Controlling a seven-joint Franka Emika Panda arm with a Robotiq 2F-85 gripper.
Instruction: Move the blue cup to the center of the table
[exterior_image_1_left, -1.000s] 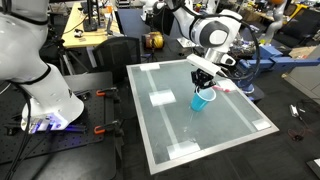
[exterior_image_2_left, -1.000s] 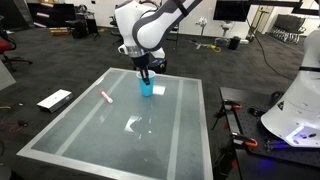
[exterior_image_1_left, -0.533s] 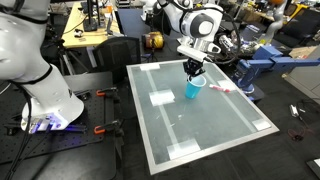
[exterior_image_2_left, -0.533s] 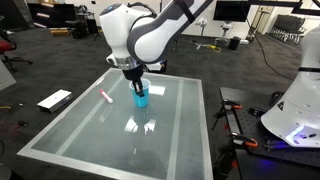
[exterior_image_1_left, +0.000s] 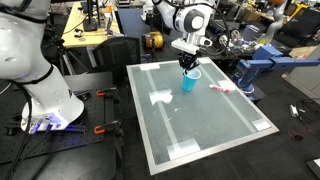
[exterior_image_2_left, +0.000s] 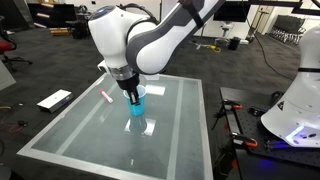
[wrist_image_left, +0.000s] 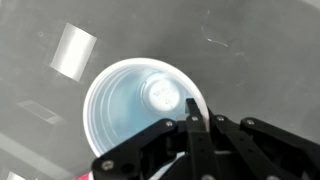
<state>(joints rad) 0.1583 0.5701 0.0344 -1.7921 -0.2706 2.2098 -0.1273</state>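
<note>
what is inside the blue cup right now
In the wrist view the blue cup shows a bare white inside and bottom, nothing in it. The gripper covers its lower-right rim and wall, so that part is hidden.

Over the last second the gripper (exterior_image_2_left: 133, 97) has carried the blue cup (exterior_image_2_left: 136, 108) across the tabletop (exterior_image_2_left: 70, 140). In an exterior view it has come away from the far edge toward the camera. In an exterior view the cup (exterior_image_1_left: 189, 81) has shifted up and left in the picture.
</note>
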